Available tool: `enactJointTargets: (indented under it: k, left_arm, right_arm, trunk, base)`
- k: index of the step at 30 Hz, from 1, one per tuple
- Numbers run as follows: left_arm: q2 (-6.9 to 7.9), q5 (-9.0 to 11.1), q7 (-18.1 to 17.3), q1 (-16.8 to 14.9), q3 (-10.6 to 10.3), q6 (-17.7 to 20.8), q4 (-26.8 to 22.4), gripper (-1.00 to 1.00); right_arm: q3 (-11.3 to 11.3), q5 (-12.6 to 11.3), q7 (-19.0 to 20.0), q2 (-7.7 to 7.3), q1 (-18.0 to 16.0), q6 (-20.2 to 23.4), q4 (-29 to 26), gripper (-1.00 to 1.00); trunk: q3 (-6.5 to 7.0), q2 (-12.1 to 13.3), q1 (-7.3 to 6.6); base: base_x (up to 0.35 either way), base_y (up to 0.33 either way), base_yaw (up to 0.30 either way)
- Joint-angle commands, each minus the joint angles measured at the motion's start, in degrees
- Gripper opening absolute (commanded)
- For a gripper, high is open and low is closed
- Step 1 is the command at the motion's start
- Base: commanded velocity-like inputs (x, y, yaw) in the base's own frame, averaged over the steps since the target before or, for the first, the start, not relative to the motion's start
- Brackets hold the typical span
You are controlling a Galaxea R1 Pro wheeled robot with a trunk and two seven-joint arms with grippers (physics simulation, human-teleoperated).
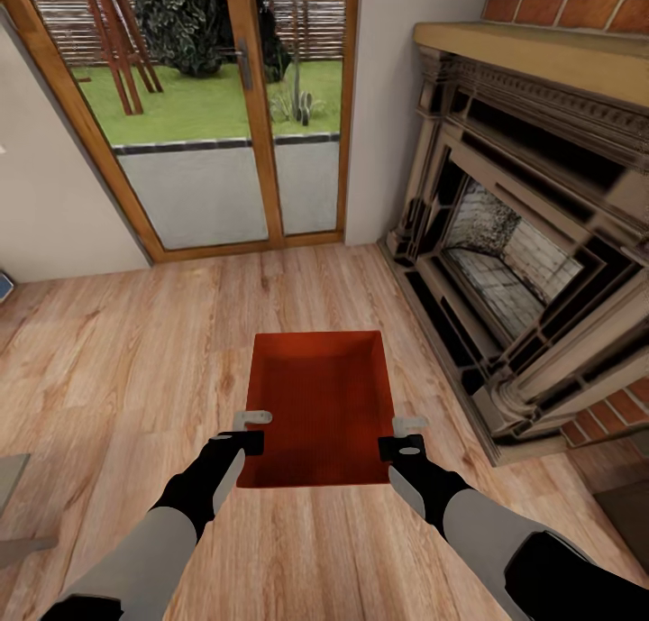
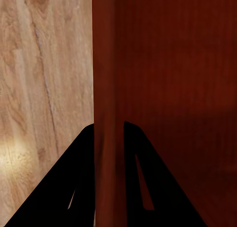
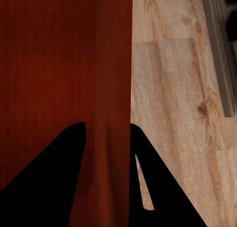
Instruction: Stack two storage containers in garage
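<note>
One orange-red storage container [image 1: 317, 405], open-topped and empty, lies in front of me over the living room's light wood-plank floor [image 1: 126, 360]. My left gripper [image 1: 251, 427] straddles its left side wall near the front corner. My right gripper [image 1: 407, 432] straddles the right side wall opposite. In the left wrist view the red wall [image 2: 106, 79] runs between the two dark fingers [image 2: 74, 187], which press on it. The right wrist view shows the same grip on the other wall [image 3: 113, 64]. I cannot tell whether the container rests on the planks or hangs just above them.
A large brick and carved-wood fireplace [image 1: 523, 242] takes up the right side, its hearth close to the container's right. Wood-framed glass doors [image 1: 225, 107] stand straight ahead with a garden behind. A grey edge of furniture [image 1: 11, 486] pokes in at the left.
</note>
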Motion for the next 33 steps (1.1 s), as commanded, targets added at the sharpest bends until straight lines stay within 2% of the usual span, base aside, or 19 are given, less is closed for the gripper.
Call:
enactJointTargets:
  k: [1,16,33]
  left_arm:
    - [0.00,0.31,0.70,0.01,-0.25,0.33,-0.03,-1.00]
    - [0.00,0.31,0.70,0.01,-0.25,0.32,-0.03,-1.00]
    - [-0.01,0.29,0.70,0.01,-0.25,0.32,-0.03,-1.00]
  right_arm:
    - [-0.42,0.24,-0.33,0.00,-0.05,0.42,-1.46,-1.00]
    - [-0.43,0.24,-0.33,-0.01,-0.05,0.41,-1.46,-1.00]
    - [-0.46,0.24,-0.33,-0.01,0.00,0.39,-1.46,-1.00]
  trunk:
    - [0.20,0.35,-0.20]
    - [4.24,6.36,-3.49]
    - [5.75,6.37,-3.50]
  base:
    - [0.000,0.000,0.000]
    - [0.000,0.000,0.000]
    - [0.000,0.000,0.000]
